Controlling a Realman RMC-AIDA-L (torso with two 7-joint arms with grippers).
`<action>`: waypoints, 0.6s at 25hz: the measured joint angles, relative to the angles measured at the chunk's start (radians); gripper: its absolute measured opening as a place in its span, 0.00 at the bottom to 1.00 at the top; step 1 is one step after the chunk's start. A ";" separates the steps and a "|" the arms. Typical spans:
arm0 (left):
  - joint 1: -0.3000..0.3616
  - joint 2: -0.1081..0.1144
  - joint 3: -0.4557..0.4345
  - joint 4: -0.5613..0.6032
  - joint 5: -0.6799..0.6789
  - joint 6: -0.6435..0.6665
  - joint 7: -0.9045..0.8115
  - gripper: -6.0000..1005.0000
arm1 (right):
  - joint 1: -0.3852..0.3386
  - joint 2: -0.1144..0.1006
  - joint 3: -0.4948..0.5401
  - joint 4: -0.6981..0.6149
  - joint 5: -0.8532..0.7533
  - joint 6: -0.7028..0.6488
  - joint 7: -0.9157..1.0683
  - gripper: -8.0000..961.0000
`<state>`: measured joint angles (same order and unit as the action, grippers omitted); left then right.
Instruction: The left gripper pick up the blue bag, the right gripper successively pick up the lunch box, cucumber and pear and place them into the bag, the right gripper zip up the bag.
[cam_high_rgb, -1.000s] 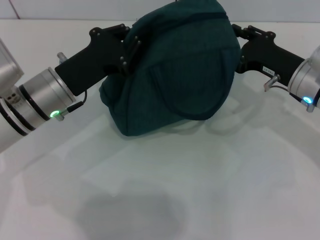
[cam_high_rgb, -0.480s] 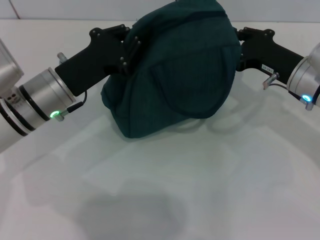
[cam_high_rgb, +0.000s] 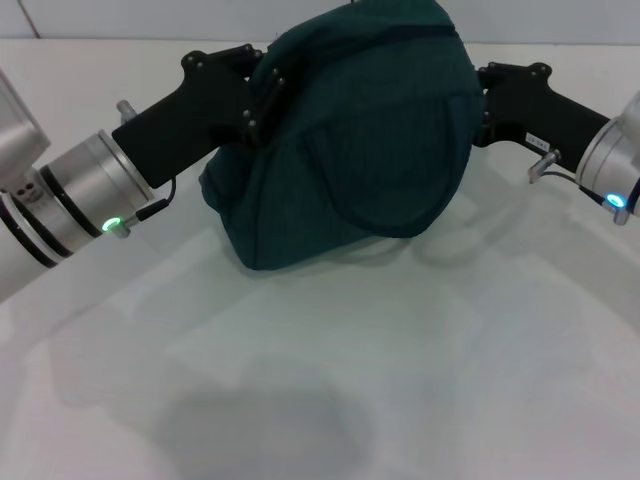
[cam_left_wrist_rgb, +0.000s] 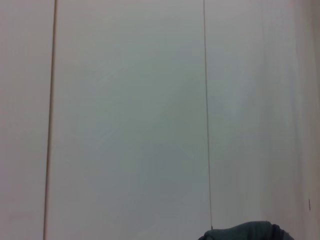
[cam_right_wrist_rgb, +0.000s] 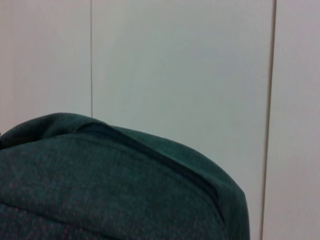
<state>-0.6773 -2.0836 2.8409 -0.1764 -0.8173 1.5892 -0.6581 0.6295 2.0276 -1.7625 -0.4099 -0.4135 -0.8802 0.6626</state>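
The white table (cam_high_rgb: 400, 380) spreads across the whole scene, bare-looking and pale, with a soft dark shadow low in the head view. Behind it, both wrist views show a plain white panelled wall (cam_left_wrist_rgb: 130, 115) with thin vertical seams.

On the far middle of the table sits the blue bag (cam_high_rgb: 350, 130), a bulging dark teal mound of soft fabric, its base resting on the surface and its top tilted up toward the wall. One loop handle lies flat against its front face. In the right wrist view the bag's rounded top fills the lower part of the picture, a dark seam line running over its crown; in the left wrist view only a small corner of the fabric peeks in at the edge.

The left gripper (cam_high_rgb: 262, 95) reaches in from the robot's left on its silver arm with a green light, pressed against the bag's left side; its fingers look clamped on the fabric there.

The right gripper (cam_high_rgb: 482, 100), black with a small white label, comes in from the robot's right and meets the bag's upper right side. Its fingers are hidden behind the fabric, so I cannot tell whether they are apart or together.
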 joint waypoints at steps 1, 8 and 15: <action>0.000 0.000 0.000 0.000 0.000 0.000 0.000 0.10 | 0.000 0.000 0.000 0.002 0.000 0.000 0.000 0.19; -0.002 0.001 0.000 0.000 0.000 0.000 0.003 0.10 | -0.012 -0.004 -0.003 0.006 -0.001 0.003 -0.001 0.09; -0.004 0.000 0.000 0.000 -0.001 0.000 0.000 0.10 | -0.042 -0.004 0.001 0.006 0.000 0.002 -0.011 0.05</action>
<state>-0.6812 -2.0832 2.8409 -0.1764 -0.8179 1.5893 -0.6580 0.5873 2.0235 -1.7615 -0.4037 -0.4137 -0.8780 0.6514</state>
